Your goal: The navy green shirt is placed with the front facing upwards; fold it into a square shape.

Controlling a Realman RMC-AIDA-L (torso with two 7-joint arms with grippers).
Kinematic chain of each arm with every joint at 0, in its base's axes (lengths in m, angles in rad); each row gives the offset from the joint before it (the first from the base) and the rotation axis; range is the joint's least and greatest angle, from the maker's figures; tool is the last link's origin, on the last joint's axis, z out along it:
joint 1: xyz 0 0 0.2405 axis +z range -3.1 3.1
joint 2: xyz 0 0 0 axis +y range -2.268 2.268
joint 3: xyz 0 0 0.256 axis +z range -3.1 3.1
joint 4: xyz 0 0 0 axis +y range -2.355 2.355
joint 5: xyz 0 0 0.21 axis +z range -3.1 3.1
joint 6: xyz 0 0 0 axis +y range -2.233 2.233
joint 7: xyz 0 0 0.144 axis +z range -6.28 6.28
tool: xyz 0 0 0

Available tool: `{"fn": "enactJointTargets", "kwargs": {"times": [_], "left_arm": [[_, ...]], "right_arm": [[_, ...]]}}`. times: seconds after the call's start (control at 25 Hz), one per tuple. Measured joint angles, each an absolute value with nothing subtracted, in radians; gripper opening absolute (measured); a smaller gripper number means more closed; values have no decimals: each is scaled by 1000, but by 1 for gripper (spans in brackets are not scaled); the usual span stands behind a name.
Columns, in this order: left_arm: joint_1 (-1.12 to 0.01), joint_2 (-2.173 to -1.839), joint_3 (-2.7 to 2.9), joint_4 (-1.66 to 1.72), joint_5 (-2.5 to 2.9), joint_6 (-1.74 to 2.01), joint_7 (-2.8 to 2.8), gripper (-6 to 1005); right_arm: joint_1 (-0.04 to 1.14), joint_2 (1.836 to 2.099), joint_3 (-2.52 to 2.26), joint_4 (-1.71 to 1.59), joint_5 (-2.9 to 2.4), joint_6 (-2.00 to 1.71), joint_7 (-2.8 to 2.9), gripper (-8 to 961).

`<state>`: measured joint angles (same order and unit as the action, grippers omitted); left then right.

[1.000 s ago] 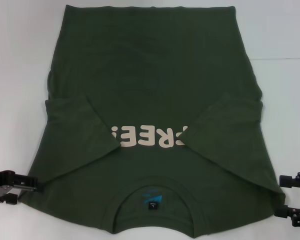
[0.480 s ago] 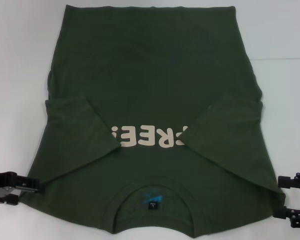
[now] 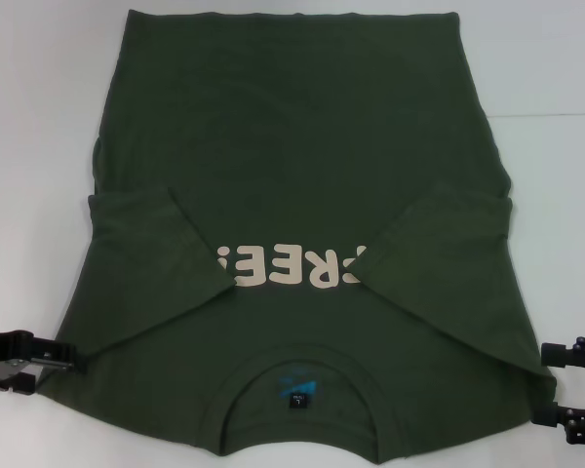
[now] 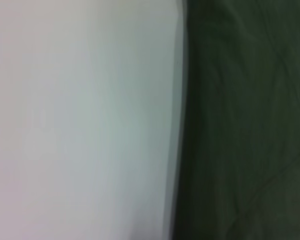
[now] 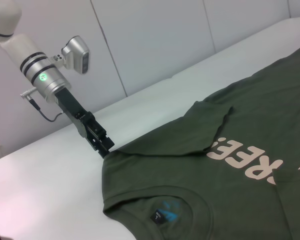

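The navy green shirt (image 3: 297, 175) lies flat on the white table (image 3: 39, 146), front up. Its collar (image 3: 297, 366) is near me, and both short sleeves are folded inward over the cream print (image 3: 291, 268). My left gripper (image 3: 49, 369) sits at the shirt's near left shoulder, touching the cloth edge. From the right wrist view the same left gripper (image 5: 105, 146) meets that shoulder corner of the shirt (image 5: 230, 165). My right gripper (image 3: 564, 385) is open at the near right shoulder, one finger on each side of the cloth edge. The left wrist view shows only the shirt's edge (image 4: 240, 130) on the table (image 4: 80, 120).
The white table extends past the shirt on both sides and beyond the hem (image 3: 292, 14). A pale wall (image 5: 155, 35) stands behind the table's far edge.
My left gripper has shifted slightly away from me. The shirt and my right gripper have not moved.
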<state>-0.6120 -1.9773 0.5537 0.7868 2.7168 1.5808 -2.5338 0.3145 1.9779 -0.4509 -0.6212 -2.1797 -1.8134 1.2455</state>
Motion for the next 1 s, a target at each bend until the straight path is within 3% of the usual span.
{"fn": "enactJointTargets", "kwargs": {"times": [1.0], "left_arm": [[-622, -1973, 554, 787, 2721, 1577, -2526, 934]], "right_arm": [[316, 1979, -452, -621, -2180, -1807, 1246, 884]]}}
